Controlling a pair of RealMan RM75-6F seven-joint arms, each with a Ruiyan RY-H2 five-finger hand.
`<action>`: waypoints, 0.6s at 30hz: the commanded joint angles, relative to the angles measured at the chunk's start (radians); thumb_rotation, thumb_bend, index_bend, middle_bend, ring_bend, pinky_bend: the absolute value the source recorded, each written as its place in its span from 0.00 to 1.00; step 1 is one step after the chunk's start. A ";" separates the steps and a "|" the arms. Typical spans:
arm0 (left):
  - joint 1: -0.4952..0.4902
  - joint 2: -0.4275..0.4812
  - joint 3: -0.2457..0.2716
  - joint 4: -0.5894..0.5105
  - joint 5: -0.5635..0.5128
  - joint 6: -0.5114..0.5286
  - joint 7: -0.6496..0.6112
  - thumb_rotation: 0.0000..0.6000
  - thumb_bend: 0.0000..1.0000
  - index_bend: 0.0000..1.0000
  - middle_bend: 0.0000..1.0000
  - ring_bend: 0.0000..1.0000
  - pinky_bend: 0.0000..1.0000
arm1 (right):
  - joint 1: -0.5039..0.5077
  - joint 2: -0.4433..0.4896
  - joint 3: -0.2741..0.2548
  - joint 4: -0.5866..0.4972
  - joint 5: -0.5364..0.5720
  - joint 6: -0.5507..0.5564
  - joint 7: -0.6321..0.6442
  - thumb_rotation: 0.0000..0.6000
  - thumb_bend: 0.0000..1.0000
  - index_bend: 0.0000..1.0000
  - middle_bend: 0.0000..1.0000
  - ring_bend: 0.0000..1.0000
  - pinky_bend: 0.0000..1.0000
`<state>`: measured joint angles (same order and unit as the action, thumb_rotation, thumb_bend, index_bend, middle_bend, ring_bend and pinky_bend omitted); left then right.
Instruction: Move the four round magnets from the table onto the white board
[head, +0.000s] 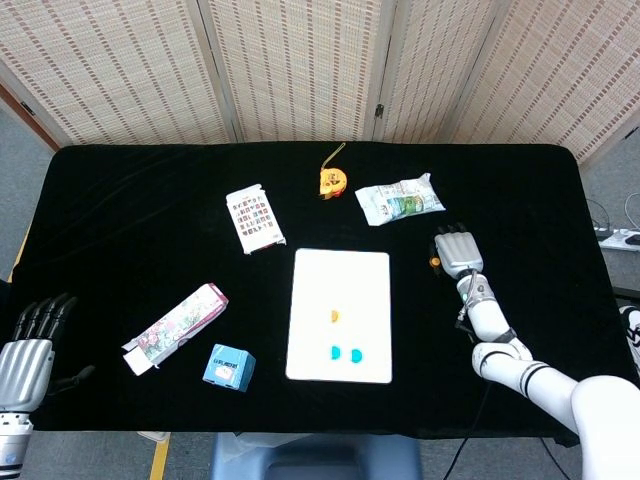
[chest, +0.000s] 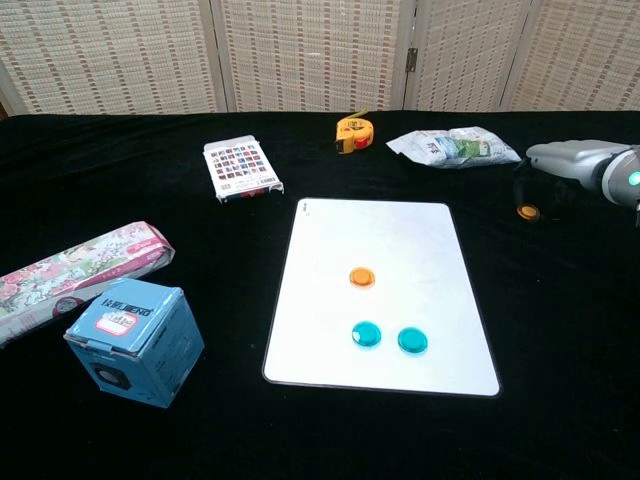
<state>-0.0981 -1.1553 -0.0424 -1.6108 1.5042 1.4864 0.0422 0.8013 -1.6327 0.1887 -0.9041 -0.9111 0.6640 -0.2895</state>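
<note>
The white board (head: 340, 290) (chest: 380, 240) lies flat mid-table. On it sit an orange magnet (chest: 361, 277) (head: 335, 316) and two teal magnets (chest: 366, 333) (chest: 412, 340). A second orange magnet (chest: 527, 211) (head: 435, 262) lies on the black cloth to the right of the board. My right hand (head: 458, 250) (chest: 565, 162) hovers just over it, dark fingers hanging down on either side, with nothing gripped. My left hand (head: 30, 345) hangs off the table's near-left corner, fingers straight, empty.
At the back lie a yellow tape measure (chest: 351, 132), a snack packet (chest: 455, 147) and a card pack (chest: 241, 169). A floral box (chest: 80, 275) and a blue cube box (chest: 135, 340) sit at the left front.
</note>
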 joint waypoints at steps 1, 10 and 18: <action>-0.002 0.000 -0.001 -0.002 0.000 -0.001 0.001 1.00 0.15 0.01 0.08 0.06 0.00 | -0.013 0.054 0.002 -0.095 -0.034 0.029 0.014 1.00 0.38 0.56 0.23 0.16 0.09; -0.007 -0.001 -0.004 -0.012 0.005 0.000 0.014 1.00 0.15 0.01 0.08 0.06 0.00 | -0.018 0.208 -0.014 -0.452 -0.131 0.064 0.008 1.00 0.38 0.56 0.23 0.16 0.09; -0.001 0.004 0.000 -0.015 0.006 0.007 0.012 1.00 0.15 0.01 0.08 0.06 0.00 | 0.024 0.205 -0.042 -0.584 -0.166 0.051 -0.043 1.00 0.38 0.56 0.23 0.16 0.09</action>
<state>-0.0989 -1.1518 -0.0421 -1.6262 1.5099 1.4932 0.0541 0.8153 -1.4245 0.1546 -1.4780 -1.0686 0.7170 -0.3215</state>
